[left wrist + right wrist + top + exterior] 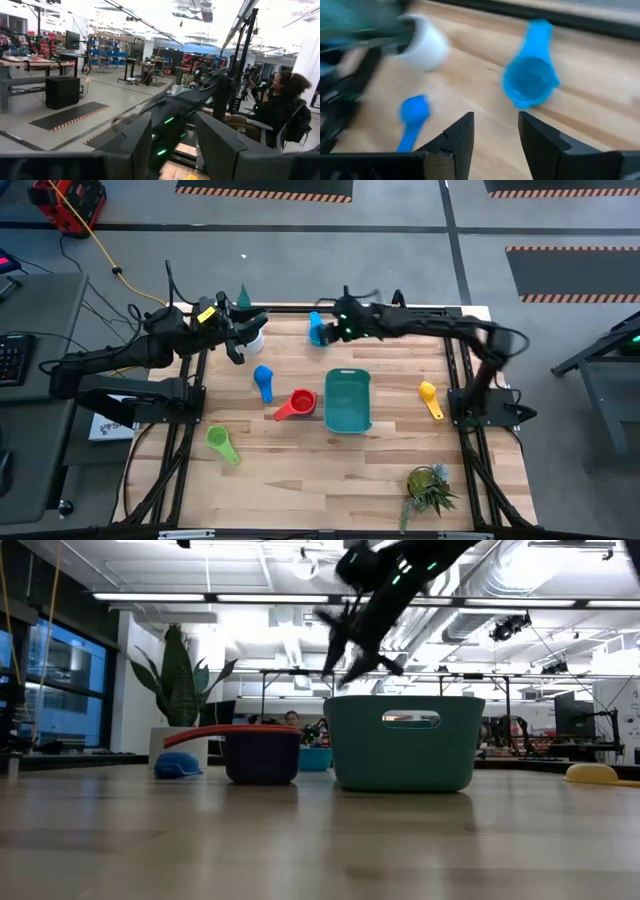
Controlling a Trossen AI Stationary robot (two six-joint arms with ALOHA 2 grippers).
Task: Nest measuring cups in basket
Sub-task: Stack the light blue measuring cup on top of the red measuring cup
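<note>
The right gripper (pixel 322 330), jaws spread and empty, hangs over the light blue cup (pixel 530 82) near the desk's far edge, beyond the basket (pixel 347 400). Next comes lowering and pinching it. The left gripper (pixel 240 335) waits, jaws spread.

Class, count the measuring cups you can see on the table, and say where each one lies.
5. Light blue cup at the far edge by the right gripper; blue and red left of the basket; yellow right of it; green near-left. More could be hidden inside.
</note>
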